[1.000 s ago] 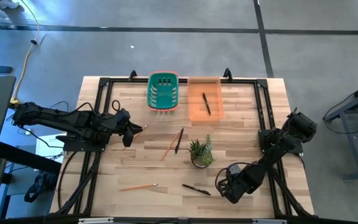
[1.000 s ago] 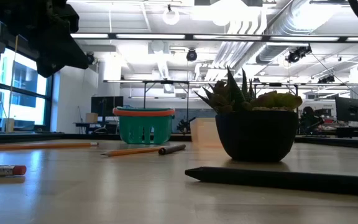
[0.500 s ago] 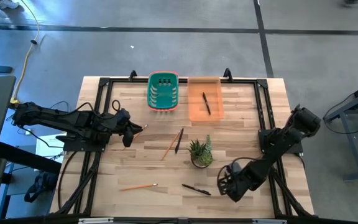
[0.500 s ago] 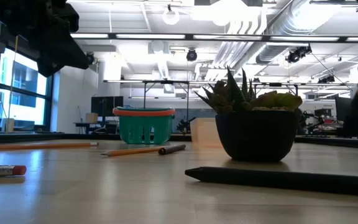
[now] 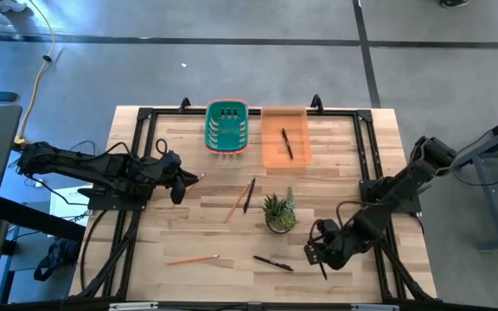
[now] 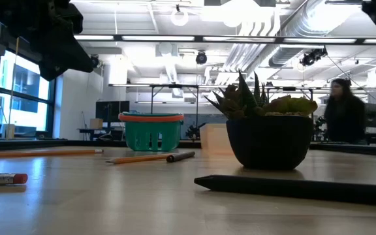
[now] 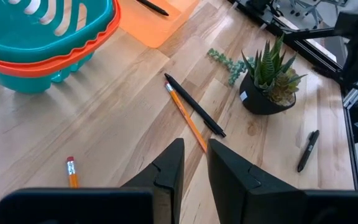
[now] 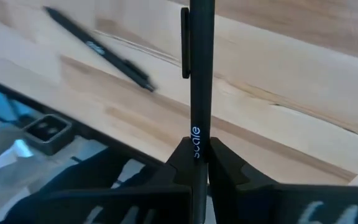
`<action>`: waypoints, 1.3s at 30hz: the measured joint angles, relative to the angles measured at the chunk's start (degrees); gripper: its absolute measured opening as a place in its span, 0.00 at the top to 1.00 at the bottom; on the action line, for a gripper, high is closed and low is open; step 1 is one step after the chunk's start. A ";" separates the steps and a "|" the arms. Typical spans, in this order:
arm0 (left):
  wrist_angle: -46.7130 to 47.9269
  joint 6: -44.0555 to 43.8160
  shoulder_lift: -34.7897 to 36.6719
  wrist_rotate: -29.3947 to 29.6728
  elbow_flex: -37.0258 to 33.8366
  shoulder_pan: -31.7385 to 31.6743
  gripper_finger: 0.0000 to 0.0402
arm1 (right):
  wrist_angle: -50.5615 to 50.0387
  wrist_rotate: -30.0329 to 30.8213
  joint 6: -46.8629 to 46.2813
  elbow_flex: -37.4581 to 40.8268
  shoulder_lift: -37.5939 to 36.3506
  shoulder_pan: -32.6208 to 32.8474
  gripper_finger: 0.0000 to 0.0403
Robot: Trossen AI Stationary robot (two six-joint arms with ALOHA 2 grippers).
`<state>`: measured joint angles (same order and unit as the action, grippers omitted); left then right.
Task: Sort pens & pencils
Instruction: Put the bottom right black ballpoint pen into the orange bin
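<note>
Here, right fingers [image 8: 197, 163] clamped on black pen [image 8: 201, 74], pen pointing straight ahead of them

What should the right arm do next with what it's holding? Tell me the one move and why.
Probably lift and carry it toward the orange tray. The right gripper is shut on a black pen near the table's front right, and that tray already holds another pen. The potted plant stands roughly between them, so the path should likely clear it.

Pencil [image 7: 72, 172] cut by gripper housing (eraser end shows); person [image 6: 343, 111] blurred.
</note>
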<state>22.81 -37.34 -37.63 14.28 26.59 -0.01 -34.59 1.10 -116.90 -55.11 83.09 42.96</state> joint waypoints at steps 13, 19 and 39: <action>-0.02 -0.42 0.02 -0.02 0.00 0.00 0.86 | -0.58 2.16 6.81 -0.02 -6.53 -4.33 1.00; -0.01 -0.42 0.00 -0.02 0.00 0.00 0.86 | -0.52 2.19 10.83 -0.04 -8.78 -7.32 1.00; -0.55 -0.44 0.00 0.29 0.00 0.00 0.86 | -3.32 -2.28 25.72 -0.07 -13.58 -22.56 1.00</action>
<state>22.26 -37.78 -37.63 14.57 26.59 -0.01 -37.90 -1.17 -91.18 -55.18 69.51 20.40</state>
